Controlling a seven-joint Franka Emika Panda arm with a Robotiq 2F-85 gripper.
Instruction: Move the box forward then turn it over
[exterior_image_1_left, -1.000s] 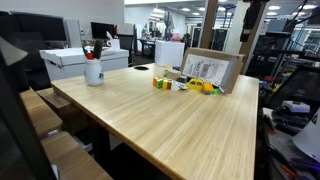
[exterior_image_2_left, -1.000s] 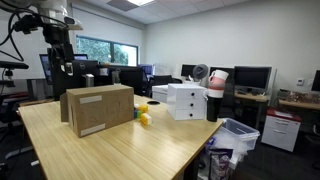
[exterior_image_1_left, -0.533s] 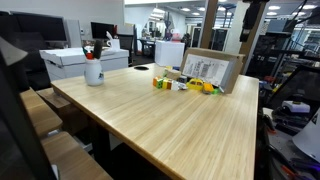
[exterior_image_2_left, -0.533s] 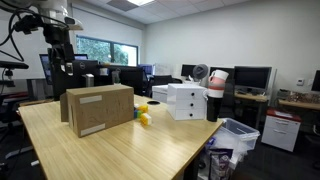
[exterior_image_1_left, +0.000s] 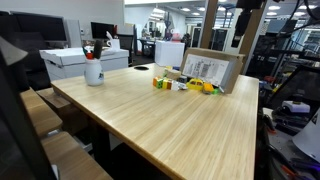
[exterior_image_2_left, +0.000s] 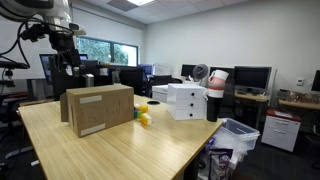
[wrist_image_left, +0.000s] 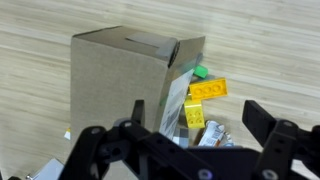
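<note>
The box (exterior_image_2_left: 97, 108) stands on its edge near the far side of the wooden table (exterior_image_2_left: 110, 155), tan outside facing the camera. In an exterior view its whitish printed inner face (exterior_image_1_left: 210, 70) shows. From the wrist view I look down on the box (wrist_image_left: 125, 75), with its top edge below me. My gripper (exterior_image_2_left: 68, 55) hangs open in the air above and behind the box, touching nothing. In the wrist view the gripper (wrist_image_left: 200, 125) has its dark fingers (wrist_image_left: 265, 122) spread wide over the toys beside the box.
Yellow bricks (wrist_image_left: 207, 91), a green brick (wrist_image_left: 200, 72) and other small toys (exterior_image_1_left: 185, 85) lie against the box's inner side. A big white lidded box (exterior_image_2_left: 185, 100) and a white cup with pens (exterior_image_1_left: 93, 70) stand on the table. A bin (exterior_image_2_left: 235, 135) sits by the table's edge.
The arm has shifted slightly, with the gripper a little lower and closer over the box. The box and toys have not moved. The jaws stay open.
</note>
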